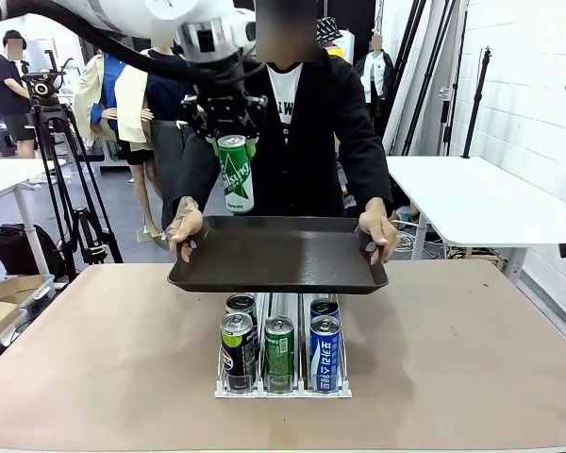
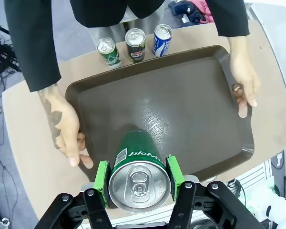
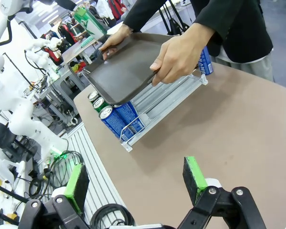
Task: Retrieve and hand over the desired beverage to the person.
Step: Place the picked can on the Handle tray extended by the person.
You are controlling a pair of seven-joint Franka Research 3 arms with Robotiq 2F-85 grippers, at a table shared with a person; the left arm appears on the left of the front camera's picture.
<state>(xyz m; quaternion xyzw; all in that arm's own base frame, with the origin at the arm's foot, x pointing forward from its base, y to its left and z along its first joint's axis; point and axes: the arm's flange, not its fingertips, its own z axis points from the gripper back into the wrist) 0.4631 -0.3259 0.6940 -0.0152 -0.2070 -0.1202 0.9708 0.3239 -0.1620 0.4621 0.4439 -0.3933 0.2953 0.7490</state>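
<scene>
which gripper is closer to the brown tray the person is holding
Left. The left gripper, shut on a green can, hangs just above the tray; the right gripper sits open over the table, well off to its side.

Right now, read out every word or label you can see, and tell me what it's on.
"Chilsung", seen upside down, probably: green can in the left gripper.
"AW", cut off by the jacket: white T-shirt.
Rack cans: white print, too small to read.
</scene>
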